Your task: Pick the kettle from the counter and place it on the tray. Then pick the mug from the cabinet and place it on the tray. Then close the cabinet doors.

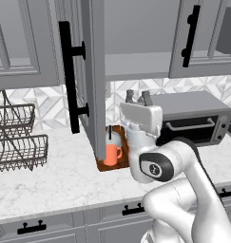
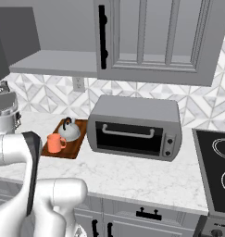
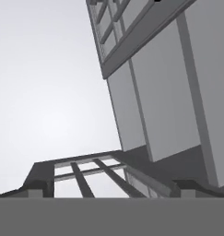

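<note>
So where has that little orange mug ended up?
The mug sits on the wooden tray on the counter, beside the kettle. In the right base view it lies left of the toaster oven.

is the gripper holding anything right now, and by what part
Nothing is held. The gripper points up with its fingers apart and bare; the mug and kettle sit on the tray.

1. The tray (image 2: 73, 149) lies on the table (image 2: 128, 173), left of the toaster oven (image 2: 134, 126).
2. The mug (image 2: 54, 143) and kettle (image 2: 69, 130) stand on the tray, mug in front.
3. The open cabinet (image 2: 58, 62) hangs above them.
</note>
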Available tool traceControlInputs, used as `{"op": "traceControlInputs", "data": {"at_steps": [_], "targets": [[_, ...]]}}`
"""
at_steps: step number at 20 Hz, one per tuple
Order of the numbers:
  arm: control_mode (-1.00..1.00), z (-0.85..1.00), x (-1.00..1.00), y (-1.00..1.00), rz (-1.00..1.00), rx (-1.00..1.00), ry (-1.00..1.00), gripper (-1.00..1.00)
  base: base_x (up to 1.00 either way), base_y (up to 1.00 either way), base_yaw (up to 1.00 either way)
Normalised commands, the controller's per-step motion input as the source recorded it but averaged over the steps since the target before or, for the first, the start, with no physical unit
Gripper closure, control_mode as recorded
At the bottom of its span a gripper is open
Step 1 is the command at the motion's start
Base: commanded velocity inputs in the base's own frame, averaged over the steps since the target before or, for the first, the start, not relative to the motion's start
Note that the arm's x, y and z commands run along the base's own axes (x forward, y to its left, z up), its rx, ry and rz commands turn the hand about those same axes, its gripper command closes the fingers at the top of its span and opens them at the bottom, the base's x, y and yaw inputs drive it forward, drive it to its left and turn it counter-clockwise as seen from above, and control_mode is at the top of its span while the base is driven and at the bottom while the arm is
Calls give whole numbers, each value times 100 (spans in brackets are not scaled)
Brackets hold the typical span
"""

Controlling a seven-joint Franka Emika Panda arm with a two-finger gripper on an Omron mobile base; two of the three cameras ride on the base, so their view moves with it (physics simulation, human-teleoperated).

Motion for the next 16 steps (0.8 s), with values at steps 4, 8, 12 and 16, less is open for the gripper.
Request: {"op": "traceControlInputs", "data": {"at_steps": [4,8,12,16], "targets": [[-100,-61,-52,45,-9,3,0,-100,0,0,0],[-100,-40,-51,26,-1,7,0,-100,0,0,0],[-100,-39,-38,21,5,8,0,-100,0,0,0],[-100,-43,-26,9,18,14,0,-100,0,0,0]]}}
